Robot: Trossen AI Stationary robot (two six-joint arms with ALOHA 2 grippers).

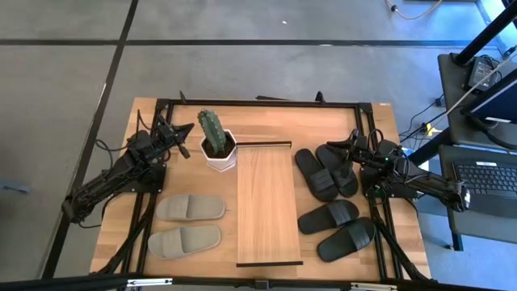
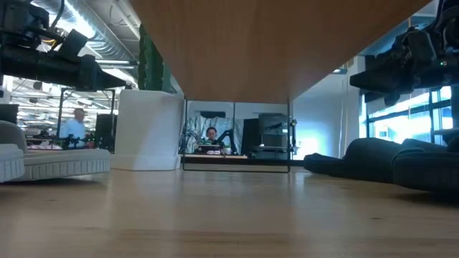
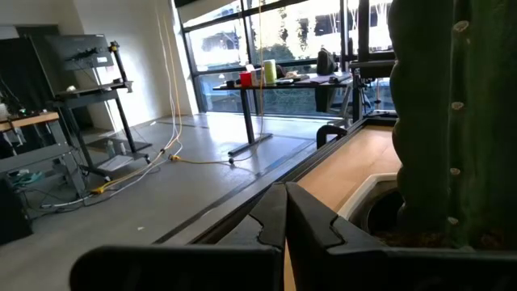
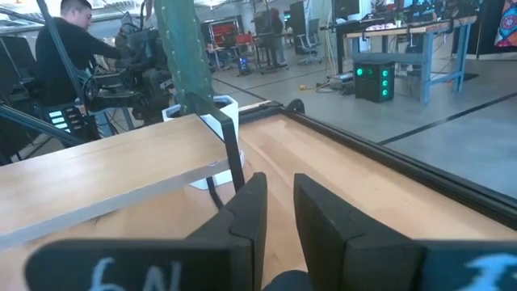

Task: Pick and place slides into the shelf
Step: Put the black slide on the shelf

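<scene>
High view: beside the shelf (image 1: pixel 269 204), the left gripper (image 1: pixel 187 129) is pressed together; the right gripper (image 1: pixel 331 146), narrowly parted, is half hidden above black slides (image 1: pixel 325 173).

In the low view the shelf (image 2: pixel 287 43) is cut by the top edge at twelve o'clock, so its upper side is hidden. A black slide (image 2: pixel 401 165) at three o'clock runs out of the picture. In the left wrist view the cactus (image 3: pixel 452 121) is cut at two to three o'clock and its pot (image 3: pixel 367 206) is half hidden.
</scene>
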